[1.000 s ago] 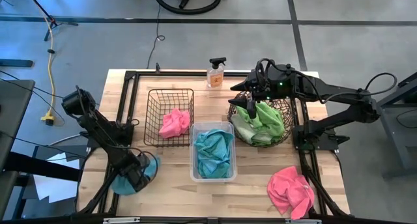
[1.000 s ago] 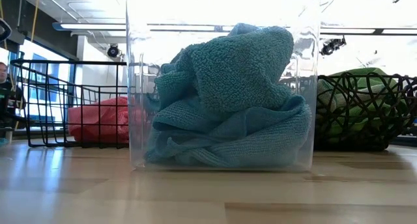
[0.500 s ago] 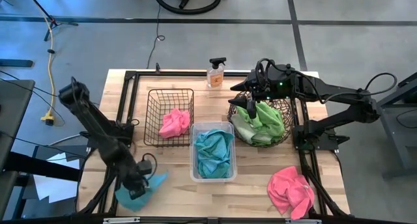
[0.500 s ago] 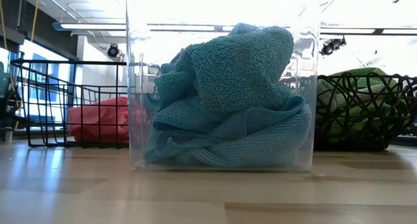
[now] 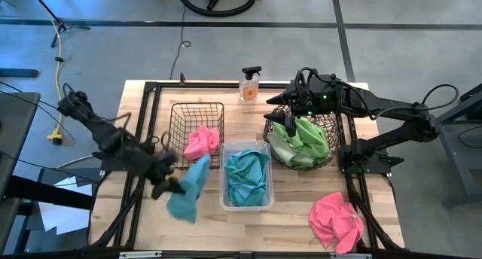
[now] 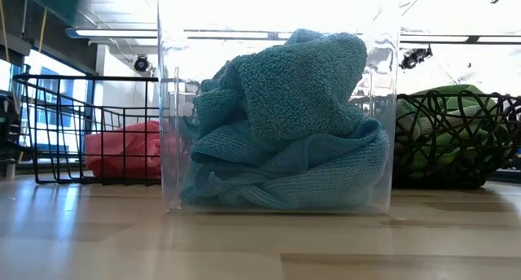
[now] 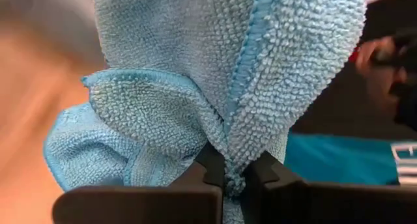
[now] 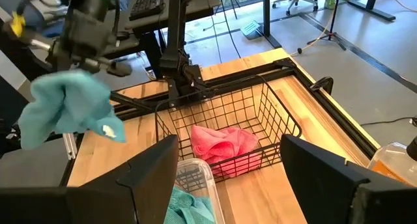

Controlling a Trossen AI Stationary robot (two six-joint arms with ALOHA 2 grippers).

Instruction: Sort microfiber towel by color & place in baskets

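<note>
Nearest you, a pink towel (image 5: 336, 220) lies loose on the counter (image 5: 286, 217). Your left gripper (image 5: 172, 185) is clenched on a fold of a teal towel (image 5: 188, 190), hanging limp just beside the clear tub (image 5: 246, 202). It looks light and floppy, so pinch bunched folds. Farther back, your right gripper (image 5: 290, 124) hovers released over the woven basket (image 5: 325, 162).

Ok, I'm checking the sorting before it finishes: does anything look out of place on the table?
One pink towel still lies loose on the table's near right corner, outside every basket, while its match sits in the wire basket. The left gripper holds a teal towel beside the clear tub. Otherwise colors look sorted.
</note>
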